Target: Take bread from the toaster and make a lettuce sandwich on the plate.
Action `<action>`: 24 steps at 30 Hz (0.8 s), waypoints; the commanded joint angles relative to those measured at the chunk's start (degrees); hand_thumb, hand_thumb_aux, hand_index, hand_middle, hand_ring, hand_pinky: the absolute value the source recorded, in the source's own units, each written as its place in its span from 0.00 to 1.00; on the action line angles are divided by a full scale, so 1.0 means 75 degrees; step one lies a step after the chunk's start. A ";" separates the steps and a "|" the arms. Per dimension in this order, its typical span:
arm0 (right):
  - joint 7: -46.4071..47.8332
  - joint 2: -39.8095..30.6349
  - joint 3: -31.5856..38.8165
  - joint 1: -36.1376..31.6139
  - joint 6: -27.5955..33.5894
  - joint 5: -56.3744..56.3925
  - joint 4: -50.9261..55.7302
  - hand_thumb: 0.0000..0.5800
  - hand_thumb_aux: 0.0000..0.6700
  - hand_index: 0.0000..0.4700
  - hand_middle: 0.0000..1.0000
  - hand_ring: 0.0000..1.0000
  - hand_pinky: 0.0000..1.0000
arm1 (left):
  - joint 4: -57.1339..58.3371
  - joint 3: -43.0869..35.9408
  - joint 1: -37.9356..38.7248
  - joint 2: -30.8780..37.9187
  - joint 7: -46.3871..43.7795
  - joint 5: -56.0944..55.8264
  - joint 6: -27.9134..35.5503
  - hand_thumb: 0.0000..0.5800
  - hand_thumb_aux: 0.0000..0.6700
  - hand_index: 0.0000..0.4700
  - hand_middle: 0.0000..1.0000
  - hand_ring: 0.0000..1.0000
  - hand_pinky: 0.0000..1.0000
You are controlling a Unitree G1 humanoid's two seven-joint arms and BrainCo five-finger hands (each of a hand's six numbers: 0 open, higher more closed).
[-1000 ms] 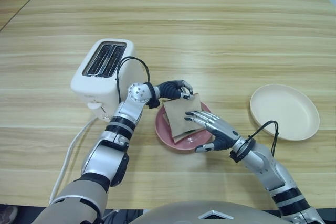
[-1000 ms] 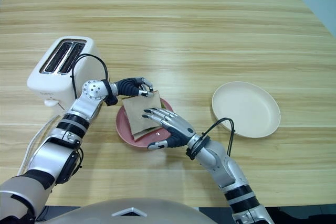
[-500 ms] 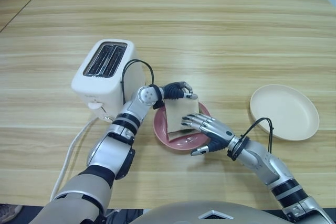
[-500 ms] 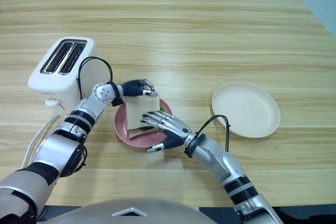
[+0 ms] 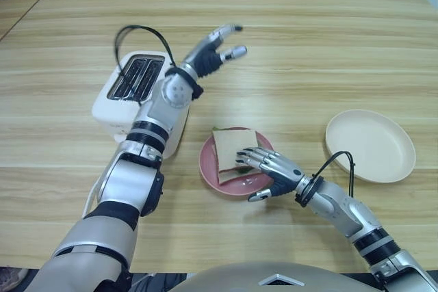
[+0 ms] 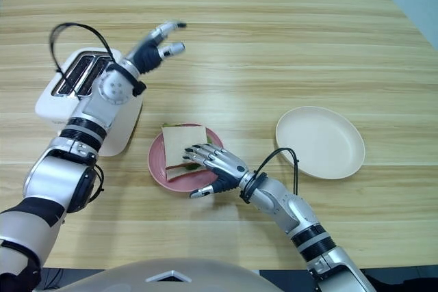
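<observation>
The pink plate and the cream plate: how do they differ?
The pink plate holds the sandwich, under the right hand; the cream plate is bare. The pink plate lies beside the toaster; the cream plate lies farther right. Both are round and rest on the table.

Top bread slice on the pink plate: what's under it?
Green lettuce peeks out at the edges of the top bread slice, over the pink plate. The rest is covered by the slice and the right hand.

Left arm point(image 5: 140, 145) and right arm point(image 5: 345, 208) are clad in silver-grey shells banded by black rings; left hand point(image 5: 211, 54) and right hand point(image 5: 274, 167) are formed of dark frames with silver finger plates — a black cable point(image 5: 137, 27) is looped at each wrist.
</observation>
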 commanded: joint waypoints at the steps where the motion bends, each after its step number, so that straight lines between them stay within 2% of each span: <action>1: 0.0336 0.0073 -0.0441 0.0398 -0.0284 0.1582 -0.0706 0.00 0.00 0.00 0.00 0.00 0.00 | -0.2695 0.1096 0.1241 0.0010 -0.0524 -0.2030 -0.0162 0.00 0.00 0.00 0.00 0.00 0.00; 3: 0.0694 -0.0083 -0.0748 0.0612 -0.0413 0.2753 -0.1384 0.00 0.00 0.00 0.00 0.00 0.00 | -0.4483 0.1272 0.2166 0.0064 -0.1226 -0.3432 0.0075 0.00 0.00 0.00 0.00 0.00 0.00; 4: 0.0913 -0.0187 -0.0863 0.0747 -0.0444 0.3420 -0.1761 0.00 0.00 0.00 0.00 0.00 0.00 | -0.5224 0.1274 0.2643 0.0167 -0.1543 -0.3936 0.0149 0.00 0.00 0.00 0.37 0.37 0.37; 5: 0.1108 -0.0287 -0.0957 0.0883 -0.0446 0.4001 -0.2128 0.00 0.00 0.00 0.00 0.00 0.00 | -0.5825 0.1247 0.3100 0.0270 -0.1825 -0.4315 0.0154 0.00 0.00 0.00 0.62 0.62 0.62; 6: 0.1319 -0.0398 -0.0987 0.1016 -0.0450 0.4481 -0.2438 0.08 0.04 0.04 0.00 0.00 0.00 | -0.6316 0.1176 0.3561 0.0389 -0.2153 -0.4603 0.0088 0.00 0.00 0.00 0.91 0.91 0.91; 7: 0.1528 -0.0508 -0.0981 0.1144 -0.0462 0.4854 -0.2693 0.69 0.45 0.45 0.00 0.00 0.00 | -0.6737 0.1097 0.3999 0.0498 -0.2500 -0.4870 0.0012 0.53 0.31 0.31 1.00 1.00 1.00; 8: 0.1775 -0.0622 -0.0948 0.1275 -0.0472 0.5185 -0.2888 0.96 0.81 0.81 0.00 0.00 0.00 | -0.7282 0.0873 0.4635 0.0728 -0.3200 -0.5370 -0.0043 0.94 0.75 0.75 1.00 1.00 1.00; 9: 0.2020 -0.0724 -0.0903 0.1390 -0.0481 0.5449 -0.3017 1.00 1.00 1.00 0.05 0.05 0.05 | -0.7764 0.0614 0.5277 0.1024 -0.3971 -0.5824 -0.0053 0.95 0.77 0.77 1.00 1.00 1.00; 10: 0.2290 -0.0854 -0.0829 0.1508 -0.0514 0.5660 -0.3087 1.00 1.00 1.00 0.70 0.70 0.70 | -0.8176 0.0232 0.6052 0.1503 -0.4998 -0.6201 -0.0211 1.00 0.95 0.95 1.00 1.00 1.00; 11: 0.2540 -0.0980 -0.0749 0.1624 -0.0569 0.5767 -0.3105 1.00 1.00 1.00 0.82 0.82 0.82 | -0.8409 -0.0112 0.6739 0.1983 -0.5914 -0.6387 -0.0360 1.00 1.00 1.00 1.00 1.00 1.00; 12: 0.2750 -0.1075 -0.0689 0.1720 -0.0617 0.5819 -0.3097 1.00 1.00 1.00 0.98 0.98 0.98 | -0.8499 -0.0358 0.7237 0.2362 -0.6618 -0.6421 -0.0480 1.00 1.00 1.00 1.00 1.00 1.00; 14: 0.3102 -0.1218 -0.0585 0.1879 -0.0680 0.5828 -0.3021 1.00 1.00 1.00 1.00 1.00 1.00 | -0.8410 -0.0687 0.7985 0.2896 -0.7558 -0.6121 -0.0845 1.00 1.00 1.00 1.00 1.00 1.00; 18: 0.3735 -0.1358 -0.0341 0.2053 -0.0782 0.5550 -0.2666 1.00 1.00 1.00 1.00 1.00 1.00 | -0.7798 -0.0835 0.8790 0.3359 -0.8540 -0.5590 -0.1540 1.00 1.00 1.00 1.00 1.00 1.00; 21: 0.4048 -0.1399 -0.0180 0.2112 -0.0836 0.5092 -0.2272 1.00 1.00 1.00 1.00 1.00 1.00 | -0.7088 -0.0857 0.8900 0.3331 -0.8663 -0.4935 -0.1839 1.00 1.00 1.00 1.00 1.00 1.00; 24: 0.4054 -0.1277 -0.0088 0.2051 -0.0802 0.4397 -0.1757 1.00 1.00 1.00 1.00 1.00 1.00 | -0.5928 -0.0818 0.8564 0.3002 -0.8076 -0.3386 -0.2157 1.00 1.00 1.00 1.00 1.00 1.00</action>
